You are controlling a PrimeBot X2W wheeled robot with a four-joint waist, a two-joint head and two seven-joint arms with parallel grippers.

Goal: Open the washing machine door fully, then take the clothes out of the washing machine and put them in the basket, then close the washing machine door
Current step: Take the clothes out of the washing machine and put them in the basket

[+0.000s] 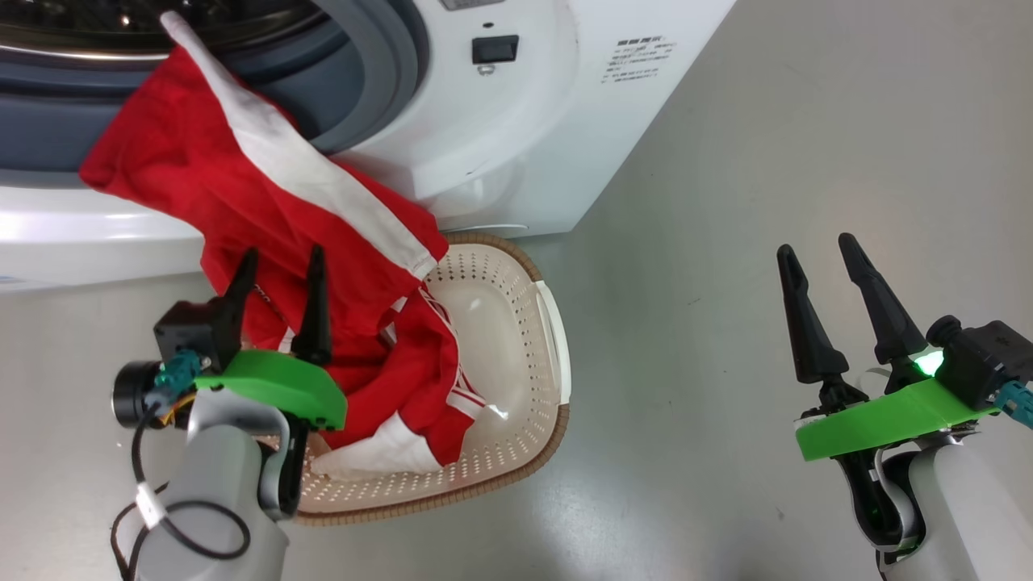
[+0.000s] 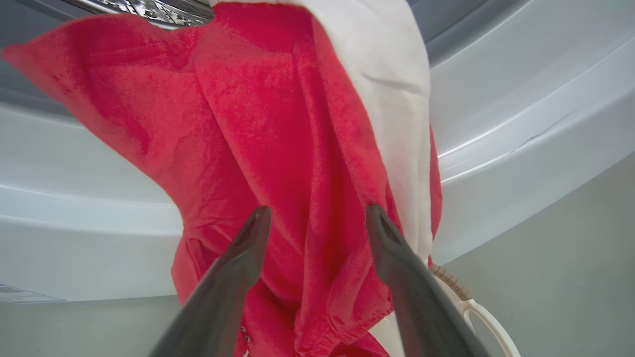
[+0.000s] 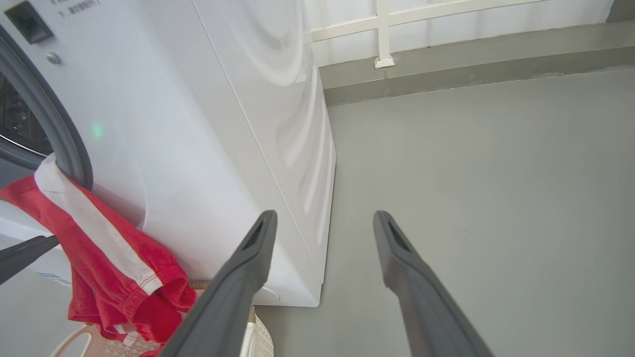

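Grey floor (image 1: 767, 121) fronts the washing machine (image 1: 524, 121). Left end effector (image 1: 282, 254) hangs spread against the clothes (image 1: 266, 202), which trail from the drum (image 1: 121, 20) into the basket (image 1: 549, 440), set below to catch them. Right end effector (image 1: 816, 244) is spread and empty.

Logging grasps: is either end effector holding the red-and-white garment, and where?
Nothing held: left end effector and right end effector stand open; red-and-white fabric garment hangs ungripped.

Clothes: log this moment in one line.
clothes: draped from washing machine opening into basket | left gripper: open, at clothes | right gripper: open, empty
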